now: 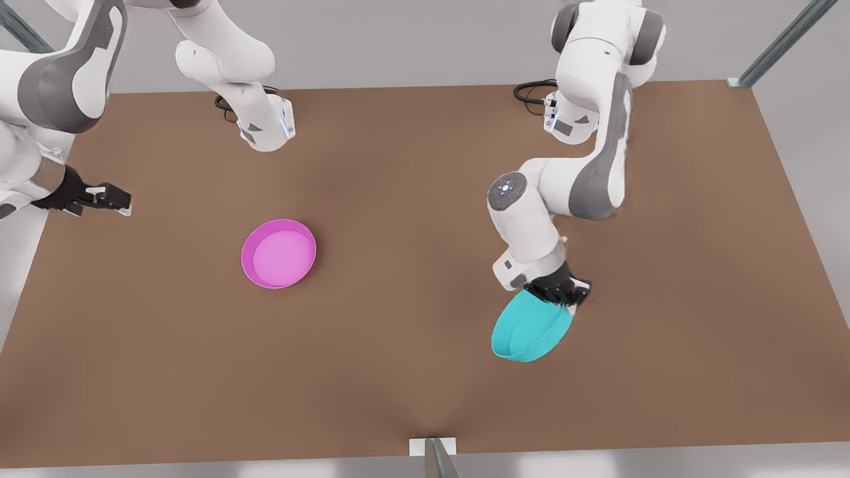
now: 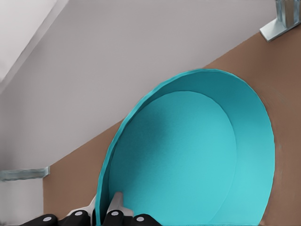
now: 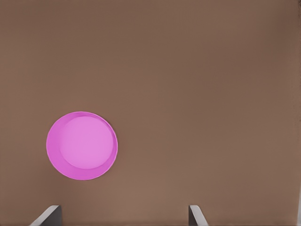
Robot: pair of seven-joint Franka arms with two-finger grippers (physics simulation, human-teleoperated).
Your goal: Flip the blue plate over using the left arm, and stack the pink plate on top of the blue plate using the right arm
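Left gripper [image 1: 558, 292], lower right of front view: jaws clamp blue plate [image 1: 531, 327] by rim, tilted mid-flip. Right gripper [image 1: 109, 198], far left: jaws open, waiting. Pink plate [image 1: 279, 253] flat on worktop [image 1: 412, 372], centre-left, awaiting stacking.

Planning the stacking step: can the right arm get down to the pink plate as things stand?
Probably yes. The pink plate lies open side up on bare table, and the right gripper, open, hangs apart from it with nothing between them.

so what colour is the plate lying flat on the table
Pink, lighter inside; right wrist view shows it best.
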